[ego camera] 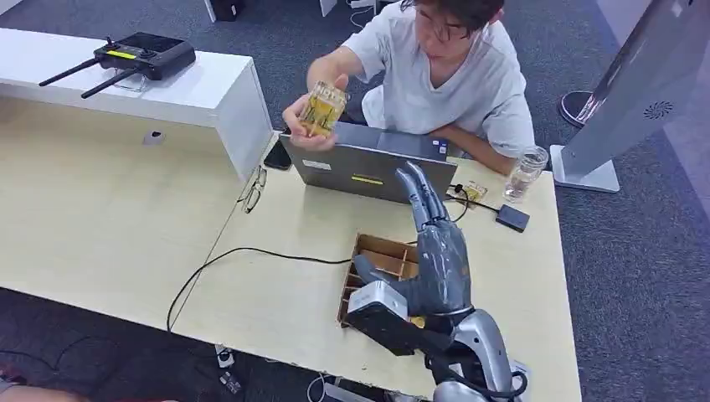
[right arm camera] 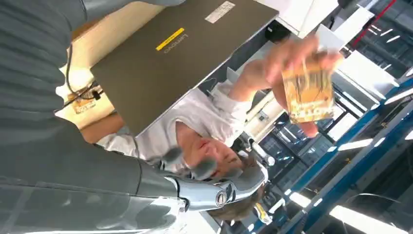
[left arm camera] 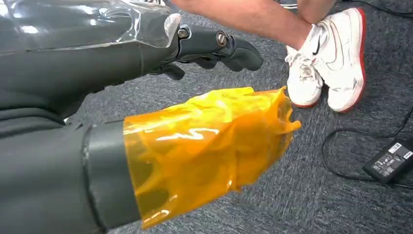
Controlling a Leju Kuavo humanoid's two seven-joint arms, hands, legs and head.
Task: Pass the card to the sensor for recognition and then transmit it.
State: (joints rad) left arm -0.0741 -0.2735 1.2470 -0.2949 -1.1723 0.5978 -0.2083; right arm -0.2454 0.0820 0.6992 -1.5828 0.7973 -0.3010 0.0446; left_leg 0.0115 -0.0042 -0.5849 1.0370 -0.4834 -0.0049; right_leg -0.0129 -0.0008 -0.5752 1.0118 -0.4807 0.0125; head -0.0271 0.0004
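Note:
A person seated behind the laptop holds up the yellow patterned card (ego camera: 322, 109) in one hand, above the laptop's left end; the same card (right arm camera: 308, 92) is blurred in the right wrist view. My right hand (ego camera: 435, 260) is raised over the wooden tray, fingers stretched up and apart, holding nothing and well short of the card. A small dark box (ego camera: 511, 218) on a cable lies on the table to the right of the laptop. My left hand (left arm camera: 195, 97) hangs above the carpet with nothing in it, its thumb wrapped in orange film and its dark fingers (left arm camera: 219, 46) loosely extended.
A grey laptop (ego camera: 368, 163) stands open facing the person. A wooden compartment tray (ego camera: 381, 255) sits under my right hand. A glass jar (ego camera: 526, 173), eyeglasses (ego camera: 251, 191), a black cable (ego camera: 243, 251) and a raised white shelf (ego camera: 192, 92) with an antenna device (ego camera: 138, 57) are nearby.

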